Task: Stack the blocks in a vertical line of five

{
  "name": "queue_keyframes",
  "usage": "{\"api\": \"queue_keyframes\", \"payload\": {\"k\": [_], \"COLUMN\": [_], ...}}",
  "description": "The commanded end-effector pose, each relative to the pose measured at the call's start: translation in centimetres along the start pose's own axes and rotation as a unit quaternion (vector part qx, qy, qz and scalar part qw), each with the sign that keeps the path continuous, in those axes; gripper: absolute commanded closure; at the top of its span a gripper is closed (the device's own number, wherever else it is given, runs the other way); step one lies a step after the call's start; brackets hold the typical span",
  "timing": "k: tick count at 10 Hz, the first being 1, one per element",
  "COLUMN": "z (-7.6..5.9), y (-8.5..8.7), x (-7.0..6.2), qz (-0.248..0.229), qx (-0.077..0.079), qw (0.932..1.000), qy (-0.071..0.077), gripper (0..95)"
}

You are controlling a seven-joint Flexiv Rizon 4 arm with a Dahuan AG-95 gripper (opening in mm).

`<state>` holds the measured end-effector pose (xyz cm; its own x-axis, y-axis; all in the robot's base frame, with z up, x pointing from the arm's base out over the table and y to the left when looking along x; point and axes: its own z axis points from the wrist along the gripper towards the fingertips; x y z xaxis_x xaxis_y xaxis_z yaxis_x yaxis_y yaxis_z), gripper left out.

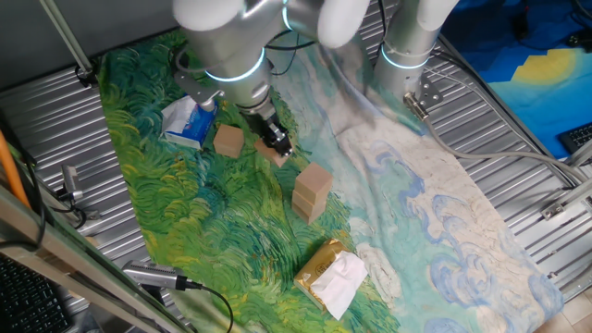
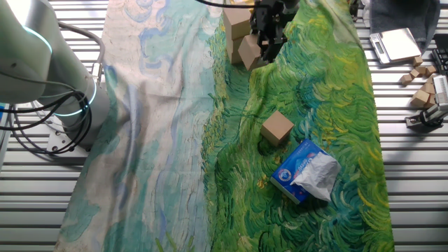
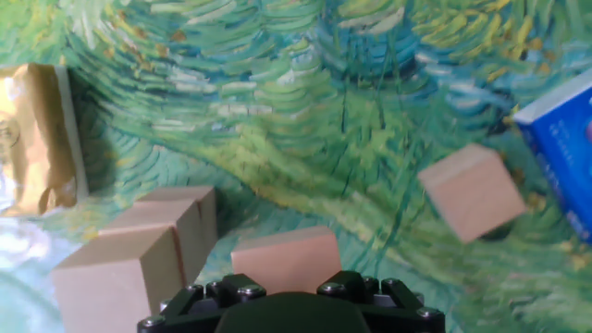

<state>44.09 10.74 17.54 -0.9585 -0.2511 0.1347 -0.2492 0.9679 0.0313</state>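
Three blocks stand stacked (image 1: 312,191) (image 2: 235,28) on the painted cloth; in the hand view this stack (image 3: 129,259) is at the lower left. My gripper (image 1: 280,148) (image 2: 262,43) (image 3: 287,277) hangs just beside the stack, shut on a fourth block (image 1: 278,158) (image 2: 250,52) (image 3: 285,262), which is tilted. The fingertips themselves are hidden in the hand view. Another block (image 1: 228,141) (image 2: 278,128) (image 3: 472,192) lies loose on the green part of the cloth, apart from the gripper.
A blue-and-white packet (image 1: 190,120) (image 2: 306,171) (image 3: 560,148) lies next to the loose block. A yellow-and-white wrapped packet (image 1: 331,276) (image 3: 32,139) lies beyond the stack. Small wooden pieces (image 2: 422,77) sit on the ribbed metal table beside the cloth.
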Motion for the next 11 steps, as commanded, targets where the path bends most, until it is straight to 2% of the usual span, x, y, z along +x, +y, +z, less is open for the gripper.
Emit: {"api": "queue_keyframes", "payload": {"k": [1, 2, 4, 5, 7, 8, 11], "z": [-0.07, -0.07, -0.07, -0.07, -0.07, -0.07, -0.07], "y": [-0.08, -0.08, -0.08, -0.08, -0.08, -0.08, -0.08], "x": [0.29, 0.29, 0.29, 0.29, 0.29, 0.29, 0.29], "qz": [0.006, -0.009, -0.032, -0.039, -0.040, -0.045, -0.079], "qx": [0.005, 0.010, 0.010, 0.010, 0.006, -0.001, -0.016], "qw": [0.9996, 0.9996, 0.9991, 0.9990, 0.9989, 0.9986, 0.9964], "qy": [-0.028, -0.026, -0.024, -0.021, -0.023, -0.028, -0.027], "gripper": [95.0, 95.0, 95.0, 95.0, 95.0, 95.0, 95.0]}}
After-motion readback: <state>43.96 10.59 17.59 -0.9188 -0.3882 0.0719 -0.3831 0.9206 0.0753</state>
